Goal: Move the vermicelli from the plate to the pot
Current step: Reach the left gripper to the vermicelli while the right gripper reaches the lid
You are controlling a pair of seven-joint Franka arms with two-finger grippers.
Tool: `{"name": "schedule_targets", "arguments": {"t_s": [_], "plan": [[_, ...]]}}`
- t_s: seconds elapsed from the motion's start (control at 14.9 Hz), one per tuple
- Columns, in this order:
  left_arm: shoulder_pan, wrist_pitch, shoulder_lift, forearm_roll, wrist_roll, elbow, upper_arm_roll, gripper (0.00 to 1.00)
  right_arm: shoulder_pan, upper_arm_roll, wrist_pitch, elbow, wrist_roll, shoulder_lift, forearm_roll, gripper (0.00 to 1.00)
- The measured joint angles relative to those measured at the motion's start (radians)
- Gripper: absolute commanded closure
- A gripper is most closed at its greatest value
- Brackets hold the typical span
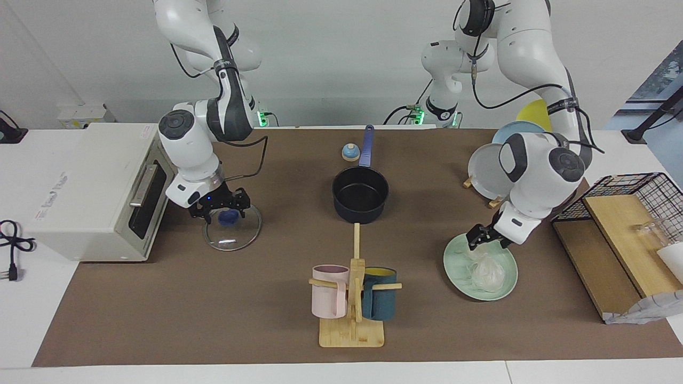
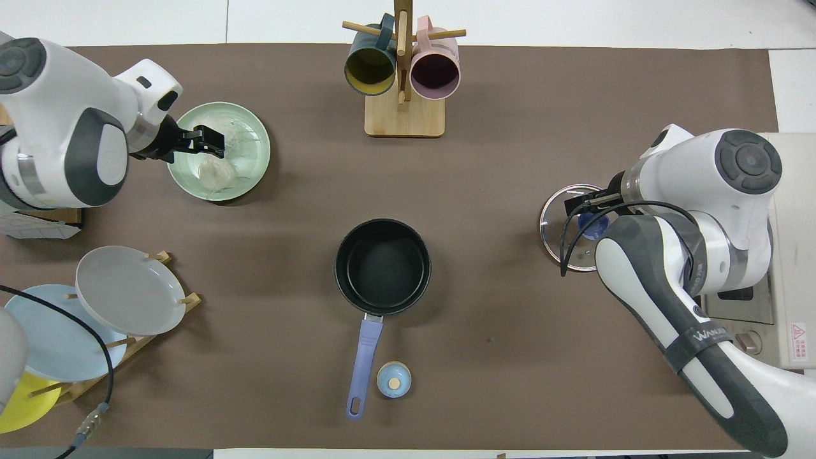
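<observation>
The pale mint-green plate (image 1: 480,269) lies flat at the lower right of the facing view, carrying the vermicelli (image 1: 486,272), a whitish translucent nest; a second bundle seems to sit at its upper edge, though it is partly hidden. The pot (image 1: 360,198), black inside and dark navy outside, stands upright and empty at centre frame, its long blue handle pointing up toward the top of the view.

The left gripper (image 1: 486,241) covers one bundle of the vermicelli (image 1: 488,272) on the plate (image 1: 507,285), the right gripper (image 1: 220,207) hides part of the lid (image 1: 232,234) and its knob, and the wire basket (image 1: 629,200) is cut off by the facing view's edge.
</observation>
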Motion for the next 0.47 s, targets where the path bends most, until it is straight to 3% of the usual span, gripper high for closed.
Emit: {"name": "schedule_targets", "arguments": {"t_s": [0.27,0.33,0.4,0.47], "plan": [[-0.001,0.053,0.048,0.056,-0.001,0.001,0.002,0.0,0.009,0.0,0.025,-0.041,0.0,0.001,0.0,0.0],[-0.001,0.057,0.05,0.056,-0.001,0.001,0.003,0.08,0.009,0.0,0.032,-0.047,-0.003,0.001,0.0,0.0],[-0.002,0.058,0.05,0.057,-0.001,0.001,0.003,0.26,0.009,0.0,0.039,-0.051,-0.014,0.001,0.0,0.0],[-0.002,0.059,0.05,0.057,-0.001,0.001,0.003,0.63,0.008,0.0,0.044,-0.053,-0.031,0.001,0.0,0.0]]}}
